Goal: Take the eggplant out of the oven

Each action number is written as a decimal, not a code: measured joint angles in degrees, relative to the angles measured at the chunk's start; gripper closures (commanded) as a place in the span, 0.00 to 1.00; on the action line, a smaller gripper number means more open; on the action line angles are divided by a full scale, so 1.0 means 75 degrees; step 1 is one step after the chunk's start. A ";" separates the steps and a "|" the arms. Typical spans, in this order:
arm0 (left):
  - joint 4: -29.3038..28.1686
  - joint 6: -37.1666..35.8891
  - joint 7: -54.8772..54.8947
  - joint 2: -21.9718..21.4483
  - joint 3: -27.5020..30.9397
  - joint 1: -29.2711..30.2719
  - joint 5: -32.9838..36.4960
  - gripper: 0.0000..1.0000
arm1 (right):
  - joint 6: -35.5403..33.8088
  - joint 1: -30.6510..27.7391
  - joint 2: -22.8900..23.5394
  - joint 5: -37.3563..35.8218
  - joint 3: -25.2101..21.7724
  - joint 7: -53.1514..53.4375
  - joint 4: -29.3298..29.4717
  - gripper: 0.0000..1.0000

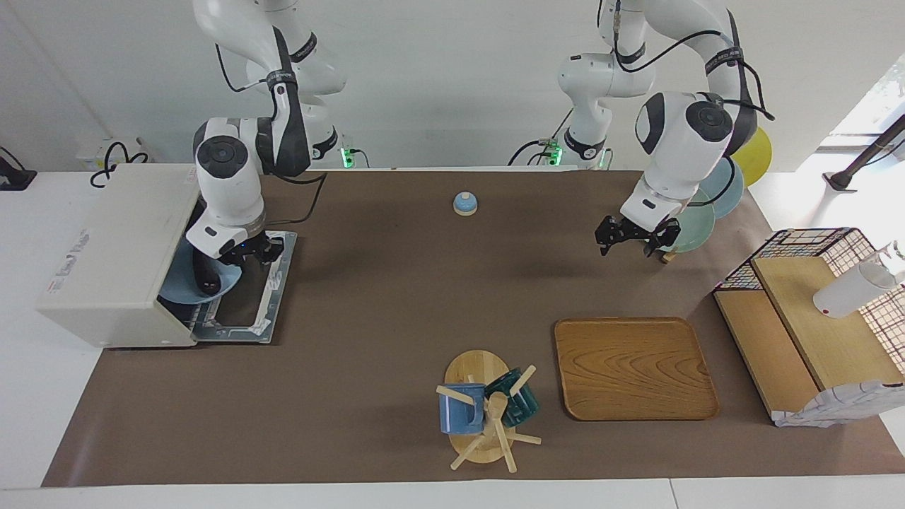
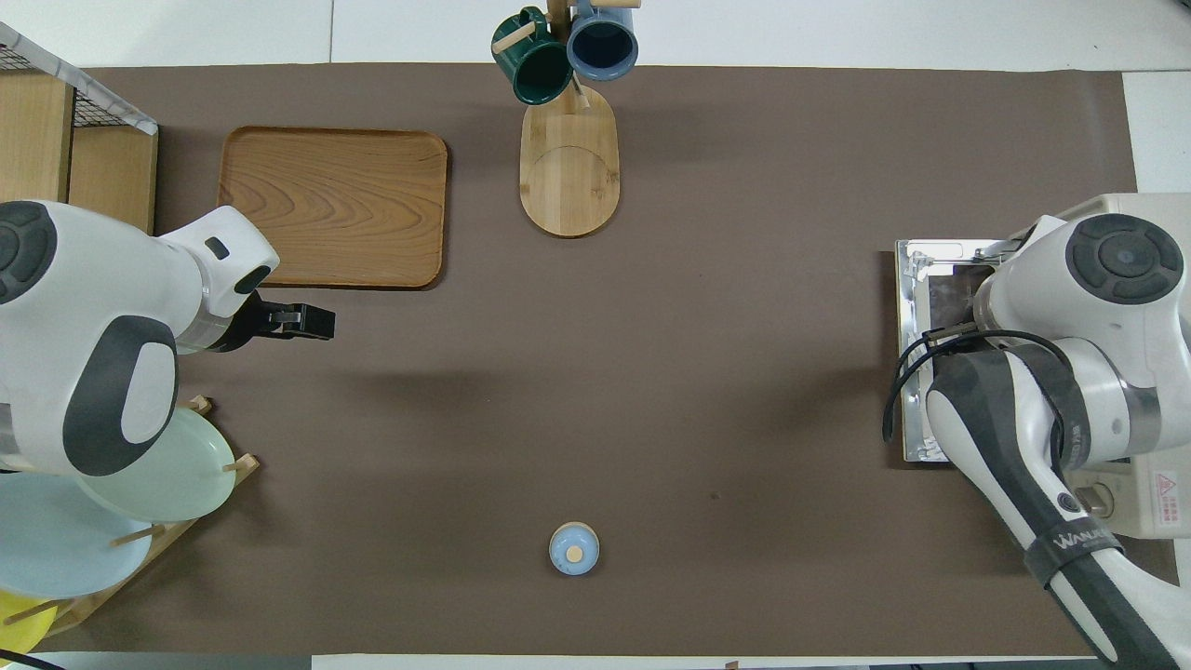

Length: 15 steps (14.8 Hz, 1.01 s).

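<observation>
The cream-white oven [image 1: 113, 247] stands at the right arm's end of the table, with its door [image 1: 258, 300] folded down flat on the mat. A light blue plate [image 1: 185, 288] shows in the oven's mouth, and the dark eggplant [image 1: 206, 276] lies on it. My right gripper [image 1: 249, 252] is low over the open door, just beside the eggplant and the plate's rim. In the overhead view the right arm covers the oven's mouth; only the door [image 2: 916, 372] and a corner of the oven [image 2: 1130, 507] show. My left gripper [image 1: 626, 240] waits open and empty above the mat; it also shows in the overhead view [image 2: 312, 321].
A small blue bell [image 1: 464, 203] sits mid-table near the robots. A wooden tray [image 1: 633, 367] and a mug rack [image 1: 488, 410] with a blue and a teal mug lie farther out. A wire basket [image 1: 813, 283] and a plate rack [image 1: 696, 223] stand at the left arm's end.
</observation>
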 measured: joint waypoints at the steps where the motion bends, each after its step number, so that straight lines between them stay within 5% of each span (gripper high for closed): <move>1: 0.0000 0.0001 0.0000 0.0000 0.0000 0.0000 0.0000 0.00 | -0.0034 -0.0002 0.0000 -0.0001 -0.0010 -0.0078 0.0002 0.61; 6: 0.0000 0.0006 0.0000 0.0000 0.0000 0.0000 0.0000 0.00 | -0.0170 -0.0187 -0.0008 -0.0007 -0.0028 -0.0193 0.0008 0.59; 15: 0.0000 0.0056 0.0000 0.0000 0.0006 0.0000 0.0000 0.00 | 0.0030 -0.0454 -0.0008 -0.0007 -0.0005 -0.0346 -0.0132 0.75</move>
